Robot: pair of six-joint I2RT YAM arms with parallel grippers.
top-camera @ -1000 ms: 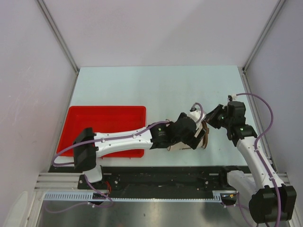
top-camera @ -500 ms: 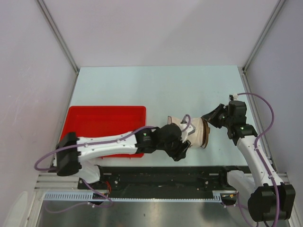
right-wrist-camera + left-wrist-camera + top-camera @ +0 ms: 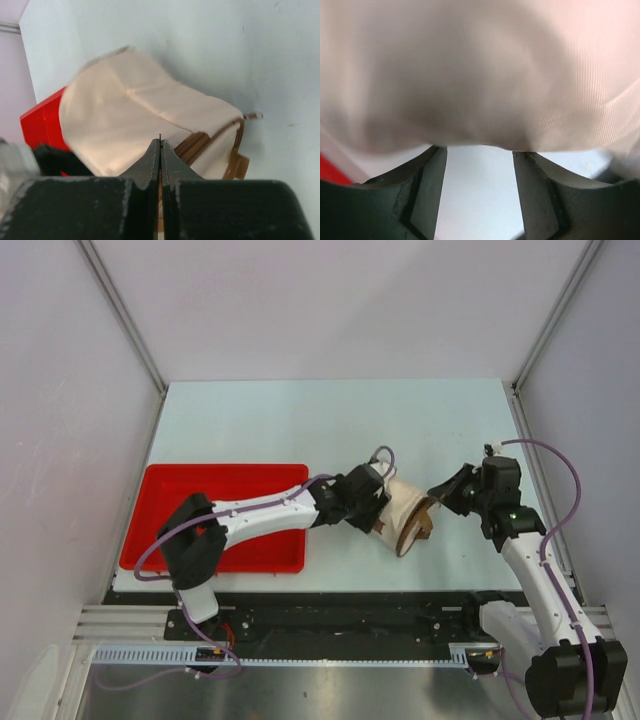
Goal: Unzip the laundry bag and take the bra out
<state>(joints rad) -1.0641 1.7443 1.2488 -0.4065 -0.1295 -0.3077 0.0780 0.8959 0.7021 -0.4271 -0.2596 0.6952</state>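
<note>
Closest to me, the left arm sweeps up from its base across the right end of the red tray (image 3: 200, 495), which lies flat on the table (image 3: 330, 430) near its front-left corner. The left gripper (image 3: 378, 512) is hard against the laundry bag (image 3: 405, 508), just right of the tray. On the left wrist feed its fingers (image 3: 431, 192) stand apart with bare table showing between them. Blurred cream cloth covers their tips, so I cannot tell whether they clamp the bag or only press into it. From above, the bag sits tilted, its brownish rim (image 3: 415, 530) turned toward the front right.

Just to the right of the bag, and meeting its rim in the overhead view, is the right gripper (image 3: 447, 490). Its fingers (image 3: 147, 165) are pressed tight together with nothing I can make out between them. Past their tips the right wrist feed shows the bag's cream side, a brown zip (image 3: 192, 144) running along its edge, and a corner of the tray behind it.
</note>
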